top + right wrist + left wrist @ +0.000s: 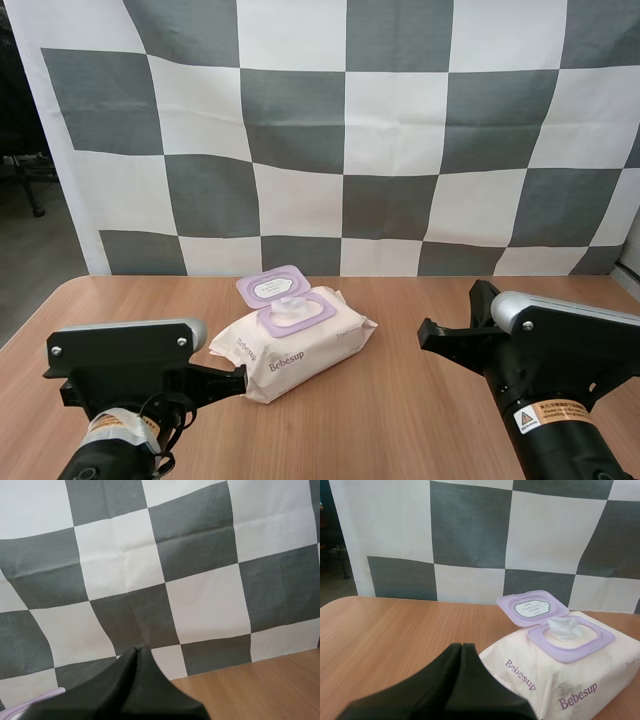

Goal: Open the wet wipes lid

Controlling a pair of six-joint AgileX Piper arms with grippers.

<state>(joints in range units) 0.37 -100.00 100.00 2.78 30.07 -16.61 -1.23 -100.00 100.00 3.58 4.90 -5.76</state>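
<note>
Pack (295,345) mid-counter (400,420), long axis near-left to far-right. Lid (272,285) flipped open toward far-left, wipe (292,305) poking up. My left claw (461,647) clenched by its near-left end; right claw (137,651) clenched, apart to its right.

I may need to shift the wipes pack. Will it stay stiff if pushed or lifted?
The wipes pack looks like a soft, wrinkled pouch, so it would probably dent and sag. It lies flat and broad on the table, so a push should slide it, not tip it. Its open lid looks rigid and hinged, so it may flap.
</note>
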